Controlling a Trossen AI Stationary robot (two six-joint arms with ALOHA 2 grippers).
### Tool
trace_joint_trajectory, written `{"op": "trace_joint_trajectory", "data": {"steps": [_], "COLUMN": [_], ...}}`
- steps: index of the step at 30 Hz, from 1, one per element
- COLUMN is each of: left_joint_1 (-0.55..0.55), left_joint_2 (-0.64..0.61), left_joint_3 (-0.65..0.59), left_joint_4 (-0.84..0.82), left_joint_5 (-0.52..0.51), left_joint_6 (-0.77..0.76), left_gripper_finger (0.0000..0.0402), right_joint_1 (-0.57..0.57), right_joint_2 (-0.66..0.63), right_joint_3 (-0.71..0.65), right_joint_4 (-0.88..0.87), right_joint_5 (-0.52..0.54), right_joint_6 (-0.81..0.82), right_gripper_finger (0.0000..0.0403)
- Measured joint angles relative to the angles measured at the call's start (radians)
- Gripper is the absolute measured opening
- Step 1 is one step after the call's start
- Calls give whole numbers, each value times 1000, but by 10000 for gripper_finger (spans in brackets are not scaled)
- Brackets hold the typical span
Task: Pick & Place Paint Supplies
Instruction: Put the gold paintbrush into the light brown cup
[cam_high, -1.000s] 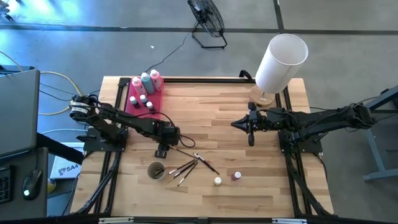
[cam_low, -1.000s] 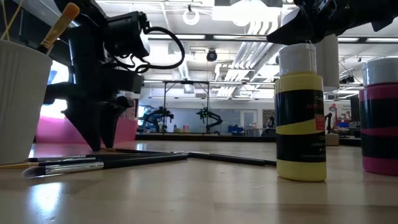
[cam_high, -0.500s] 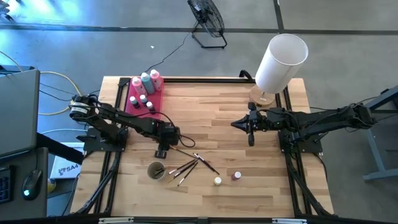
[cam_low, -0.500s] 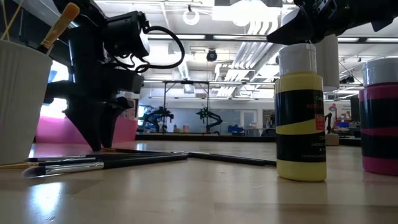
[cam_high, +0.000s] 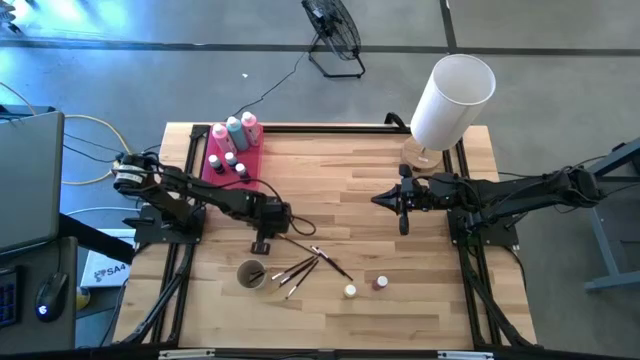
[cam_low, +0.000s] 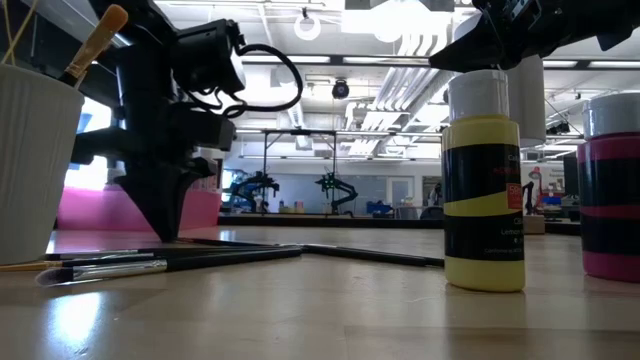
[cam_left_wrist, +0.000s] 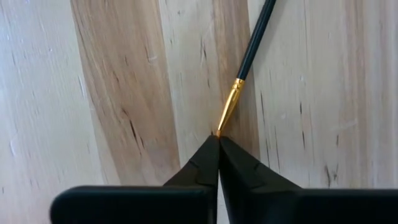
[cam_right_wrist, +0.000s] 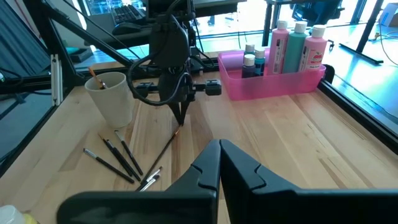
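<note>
The left gripper (cam_left_wrist: 217, 138) pinches the bristle tip of a thin, black-handled, gold-ferruled brush (cam_left_wrist: 244, 70), whose handle runs ahead and to the right (right gripper far off).

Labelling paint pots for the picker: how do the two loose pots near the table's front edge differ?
Colour: the yellow paint pot has a yellow body, the pink paint pot a pink one. Place: in the high view the yellow pot sits nearer the loose brushes, the pink pot nearer the right arm's side. Framing: the low view shows the yellow pot whole and crops the pink one. Both stand upright, dark-banded, capped, untouched.
</note>
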Motion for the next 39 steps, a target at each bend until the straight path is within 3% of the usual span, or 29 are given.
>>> {"op": "trace_joint_trajectory", "data": {"steps": [13,23,39], "left_joint_1": [0,0,0], "left_joint_2": [-38,-156,-311], "left_joint_3": [-1,-5,-2], "left_joint_4": [-4,-90,-90], "left_joint_5": [4,-102,-279], "left_joint_6": [6,7,19], "left_gripper_finger": [0,0,0], "right_joint_1": [0,0,0], "right_joint_2": [0,0,0], "right_joint_3": [0,0,0], "right_joint_4": [0,3,4], "right_joint_5": [-1,-24,-21], "right_joint_6": [0,-1,-4], "right_gripper_finger": [2,2,2]}}
